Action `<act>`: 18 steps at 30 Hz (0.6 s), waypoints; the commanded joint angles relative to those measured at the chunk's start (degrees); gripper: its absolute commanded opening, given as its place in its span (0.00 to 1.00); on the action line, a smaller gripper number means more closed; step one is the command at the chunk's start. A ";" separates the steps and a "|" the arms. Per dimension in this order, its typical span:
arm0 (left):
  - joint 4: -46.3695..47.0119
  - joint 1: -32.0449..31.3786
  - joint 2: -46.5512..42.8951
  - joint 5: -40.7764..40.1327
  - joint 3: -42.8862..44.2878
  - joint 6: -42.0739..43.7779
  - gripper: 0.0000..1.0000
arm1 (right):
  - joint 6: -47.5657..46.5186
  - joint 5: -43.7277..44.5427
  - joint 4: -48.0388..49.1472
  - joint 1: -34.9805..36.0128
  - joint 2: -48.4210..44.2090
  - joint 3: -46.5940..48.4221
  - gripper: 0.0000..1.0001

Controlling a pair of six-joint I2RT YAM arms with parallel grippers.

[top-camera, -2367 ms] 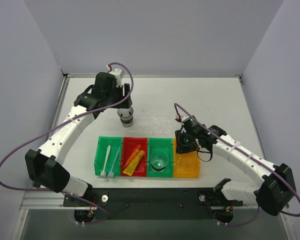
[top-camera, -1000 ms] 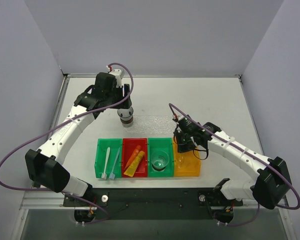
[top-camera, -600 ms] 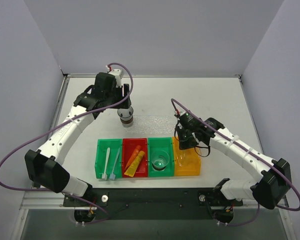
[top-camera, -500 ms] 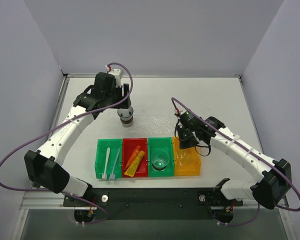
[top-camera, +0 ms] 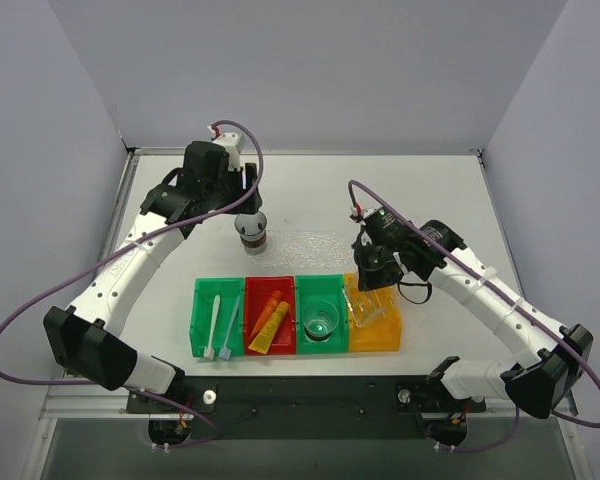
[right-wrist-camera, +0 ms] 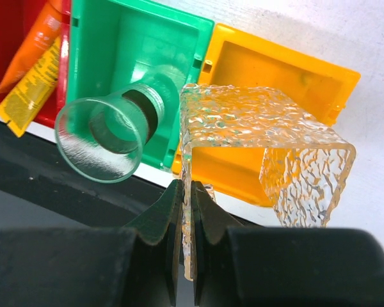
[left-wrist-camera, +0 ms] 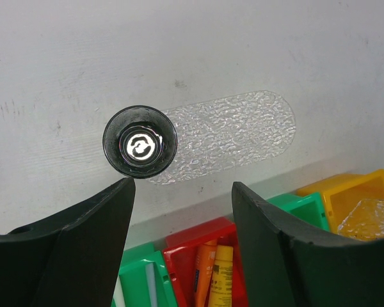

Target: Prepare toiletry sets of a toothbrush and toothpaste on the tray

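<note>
The clear bumpy tray (top-camera: 315, 246) lies flat on the table behind the bins and also shows in the left wrist view (left-wrist-camera: 233, 131). A white toothbrush (top-camera: 216, 320) and a pale blue toothbrush (top-camera: 230, 318) lie in the left green bin (top-camera: 198, 300). An orange tube (top-camera: 266, 310) and a yellow tube (top-camera: 270, 328) lie in the red bin (top-camera: 268, 282). My left gripper (top-camera: 244, 198) is open and empty, above and just behind a dark cup (left-wrist-camera: 139, 141) that stands on the tray's left end. My right gripper (right-wrist-camera: 185, 192) is shut on the wall of a clear bumpy holder (right-wrist-camera: 256, 121), held above the orange bin (right-wrist-camera: 275, 67).
A clear round cup (top-camera: 320, 322) lies in the right green bin (top-camera: 305, 290); it also shows in the right wrist view (right-wrist-camera: 105, 134). The four bins stand in a row near the table's front edge. Grey walls close in the table at the left, back and right.
My right gripper has lifted the clear bumpy holder up out of the orange bin. My left gripper has barely moved above the dark cup, which stays on the tray.
</note>
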 commanded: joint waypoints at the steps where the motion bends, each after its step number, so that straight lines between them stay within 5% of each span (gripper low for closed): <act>1: 1.17 -0.30 -2.49 2.27 3.17 -1.06 0.72 | 0.90 -1.14 -4.06 0.11 -1.25 6.23 0.00; 18: 18.19 -4.69 -3.64 16.49 0.27 -20.13 0.71 | 5.64 -0.79 5.94 -4.19 -2.13 11.44 0.00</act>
